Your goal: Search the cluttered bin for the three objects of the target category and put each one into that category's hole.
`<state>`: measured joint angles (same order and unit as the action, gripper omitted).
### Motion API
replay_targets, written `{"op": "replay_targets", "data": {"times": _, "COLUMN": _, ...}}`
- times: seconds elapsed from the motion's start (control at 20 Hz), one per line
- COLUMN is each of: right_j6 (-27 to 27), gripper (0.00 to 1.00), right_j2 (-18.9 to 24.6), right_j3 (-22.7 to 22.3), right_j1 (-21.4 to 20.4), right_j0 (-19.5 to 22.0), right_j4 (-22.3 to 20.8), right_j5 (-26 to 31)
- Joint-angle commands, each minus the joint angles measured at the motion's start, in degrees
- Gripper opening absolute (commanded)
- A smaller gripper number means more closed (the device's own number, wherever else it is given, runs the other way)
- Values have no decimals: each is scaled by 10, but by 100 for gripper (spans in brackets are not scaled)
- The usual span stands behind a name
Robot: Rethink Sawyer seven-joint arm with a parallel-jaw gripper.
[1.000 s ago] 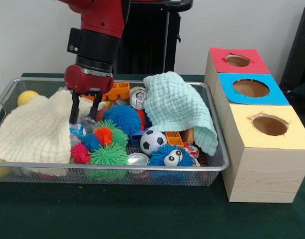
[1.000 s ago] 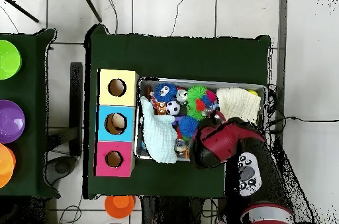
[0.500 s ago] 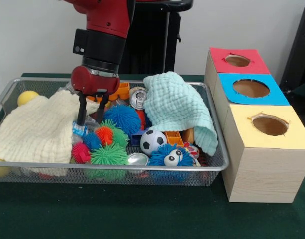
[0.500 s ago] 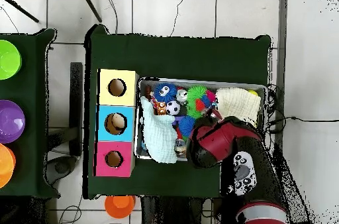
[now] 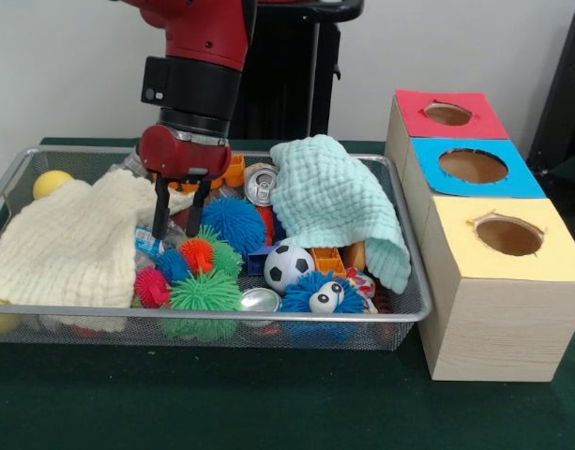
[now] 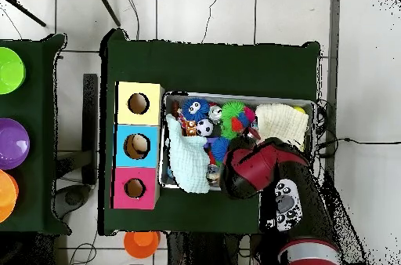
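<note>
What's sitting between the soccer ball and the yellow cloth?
In the front view, spiky rubber balls lie between the soccer ball and the yellow cloth: an orange one, a green one and a pink one.

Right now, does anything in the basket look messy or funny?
Yes. The mint cloth is flopped over the toys near the wire basket's right rim. A crumpled clear bottle is jammed between the cream cloth and the spiky balls, just below the gripper.

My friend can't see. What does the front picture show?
A red robot arm's gripper, open, hangs over a wire basket full of toys, beside a cream cloth and a blue spiky ball. Right of it stands a wooden box with three holes.
</note>
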<state>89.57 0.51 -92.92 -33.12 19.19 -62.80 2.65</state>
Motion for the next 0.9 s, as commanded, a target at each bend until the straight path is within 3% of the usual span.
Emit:
{"op": "replay_targets", "data": {"times": 0.05, "right_j6": 33, "gripper": 0, "right_j2": 29, "right_j3": 12, "right_j1": 19, "right_j0": 6, "right_j4": 7, "right_j5": 23}}
{"op": "replay_targets", "data": {"times": 0.3, "right_j6": 11, "gripper": 0, "right_j2": 28, "right_j3": 21, "right_j1": 23, "right_j0": -2, "right_j4": 17, "right_j5": 76}}
{"op": "replay_targets", "data": {"times": 0.9, "right_j6": 2, "gripper": 0, "right_j2": 24, "right_j3": 28, "right_j1": 25, "right_j0": -8, "right_j4": 16, "right_j5": 116}}
